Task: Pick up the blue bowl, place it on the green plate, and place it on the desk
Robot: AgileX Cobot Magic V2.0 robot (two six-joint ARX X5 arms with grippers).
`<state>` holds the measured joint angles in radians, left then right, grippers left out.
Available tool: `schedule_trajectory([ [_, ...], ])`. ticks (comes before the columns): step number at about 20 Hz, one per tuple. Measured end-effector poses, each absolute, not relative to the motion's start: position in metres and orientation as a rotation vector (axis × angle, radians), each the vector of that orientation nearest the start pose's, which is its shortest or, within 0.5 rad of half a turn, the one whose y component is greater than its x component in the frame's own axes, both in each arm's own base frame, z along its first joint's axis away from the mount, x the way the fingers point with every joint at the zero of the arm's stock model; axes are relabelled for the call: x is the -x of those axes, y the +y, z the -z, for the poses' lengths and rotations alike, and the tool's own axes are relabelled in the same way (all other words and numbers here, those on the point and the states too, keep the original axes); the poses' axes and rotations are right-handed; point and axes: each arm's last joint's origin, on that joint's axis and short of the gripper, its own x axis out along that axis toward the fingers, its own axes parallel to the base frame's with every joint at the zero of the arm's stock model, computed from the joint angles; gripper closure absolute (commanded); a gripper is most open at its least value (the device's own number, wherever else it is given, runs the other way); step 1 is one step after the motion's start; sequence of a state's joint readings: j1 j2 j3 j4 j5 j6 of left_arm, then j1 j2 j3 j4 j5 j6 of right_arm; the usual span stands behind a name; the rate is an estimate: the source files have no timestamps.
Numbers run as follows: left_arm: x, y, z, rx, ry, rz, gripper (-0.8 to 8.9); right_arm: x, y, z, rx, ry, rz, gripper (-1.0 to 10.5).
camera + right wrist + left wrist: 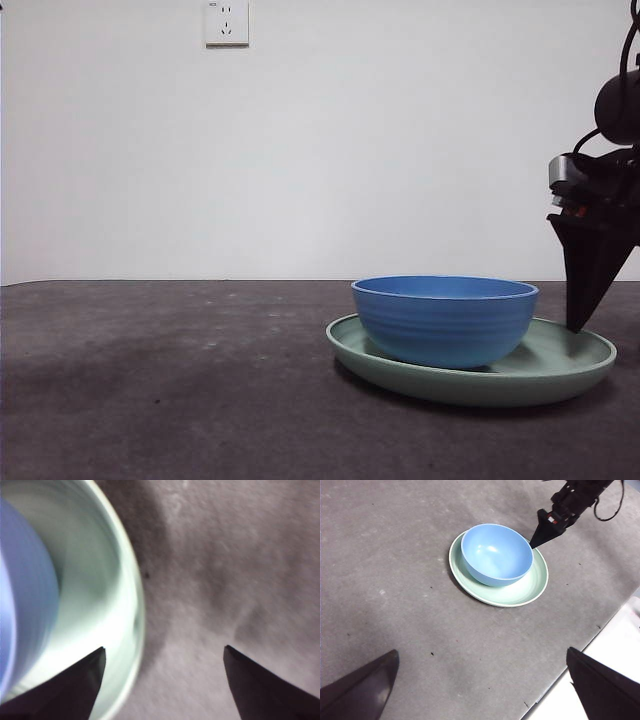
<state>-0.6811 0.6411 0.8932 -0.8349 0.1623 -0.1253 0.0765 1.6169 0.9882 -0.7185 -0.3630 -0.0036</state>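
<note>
The blue bowl (445,320) stands upright inside the green plate (560,365), which lies on the dark grey desk (150,380). My right gripper (585,290) is low at the plate's right side, open and empty. In the right wrist view the right gripper (164,650) straddles the plate's rim (135,610), one jaw over the plate's inside, the other over the desk (240,555), with the bowl (20,590) beside it. My left gripper (481,651) is open and empty, high above the desk, looking down on the bowl (496,554), the plate (530,585) and the right gripper (545,532).
A white wall with a socket (226,22) stands behind the desk. In the left wrist view the desk's edge (580,645) runs diagonally near the plate, with a white surface beyond it.
</note>
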Motion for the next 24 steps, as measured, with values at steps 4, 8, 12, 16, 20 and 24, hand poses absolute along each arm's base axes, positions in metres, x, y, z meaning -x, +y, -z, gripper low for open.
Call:
schedule_trajectory([
  [4,-0.083,-0.074,-0.328,-0.039,0.629,0.780,2.51,-0.293,0.035,-0.168,-0.231,1.330,-0.426,6.2],
  [8,-0.083,-0.074,-0.328,-0.039,0.629,0.780,2.51,-0.297,0.035,-0.163,-0.248,1.331,-0.443,7.4],
  [12,-0.083,-0.074,-0.328,-0.039,0.629,0.780,2.51,-0.299,0.037,-0.160,-0.260,1.325,-0.465,8.7],
  [16,-0.083,-0.074,-0.328,-0.039,0.627,0.780,2.51,-0.299,0.037,-0.160,-0.265,1.325,-0.471,9.3],
  [20,-0.084,-0.074,-0.328,-0.038,0.626,0.781,2.51,-0.299,0.037,-0.160,-0.276,1.322,-0.480,9.3],
  [24,-0.084,-0.074,-0.328,-0.038,0.625,0.781,2.51,-0.305,0.040,-0.170,-0.316,1.305,-0.525,9.3],
])
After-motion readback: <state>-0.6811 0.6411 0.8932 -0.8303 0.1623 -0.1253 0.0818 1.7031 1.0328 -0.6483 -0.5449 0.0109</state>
